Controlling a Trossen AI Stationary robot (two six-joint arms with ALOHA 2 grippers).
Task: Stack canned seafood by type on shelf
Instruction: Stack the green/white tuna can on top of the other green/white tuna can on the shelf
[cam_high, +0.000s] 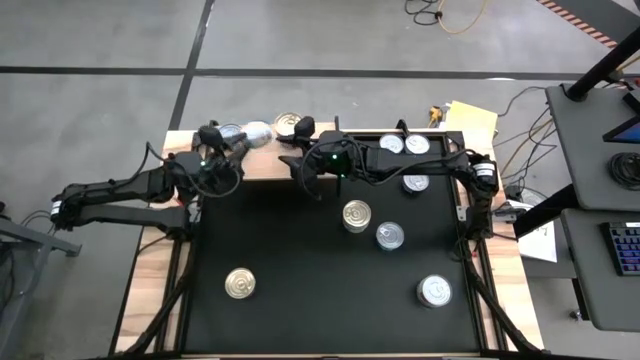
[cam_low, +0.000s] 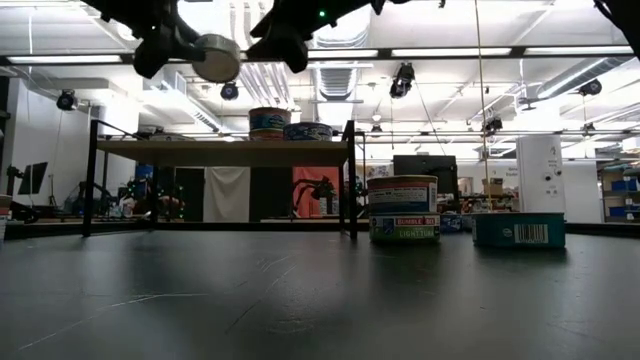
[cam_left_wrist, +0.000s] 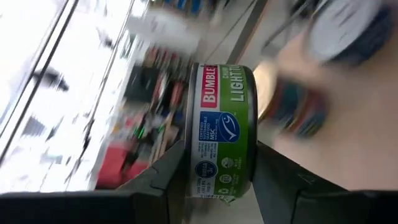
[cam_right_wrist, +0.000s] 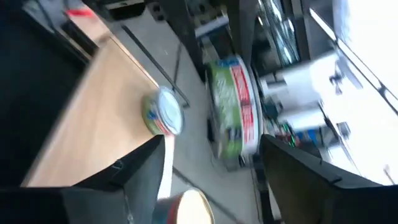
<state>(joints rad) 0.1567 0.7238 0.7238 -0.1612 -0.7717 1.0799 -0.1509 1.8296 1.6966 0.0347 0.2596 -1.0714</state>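
Note:
A tin of canned seafood (cam_left_wrist: 221, 118) with a green, white and red label hangs in the air above the shelf (cam_high: 262, 163), a light wooden stand along the table's far edge. My left gripper (cam_left_wrist: 221, 190) is shut on it. My right gripper (cam_right_wrist: 211, 174) is level and open just to the right of this tin (cam_right_wrist: 231, 112), its fingers apart from it. In the low view the tin (cam_low: 216, 57) shows high up between both grippers. More tins stand on the shelf (cam_low: 288, 127) and on the black table (cam_high: 357, 215). My left gripper pinches the tin between its two fingers (cam_left_wrist: 166, 177), one on each flat end, with the labelled wall (cam_left_wrist: 219, 155) facing the wrist. The fingers reach in about level from the table's left. The tin is turned on its edge and lifted clear of the shelf.
Two silver-topped tins (cam_high: 404, 144) stand on the table past the shelf's right end and a gold-topped one (cam_high: 288, 122) on the shelf near its middle. On the table stand a stack (cam_low: 403, 208) and several single tins (cam_high: 434, 291), (cam_high: 240, 283). A flat teal tin (cam_low: 519, 229) shows at the right.

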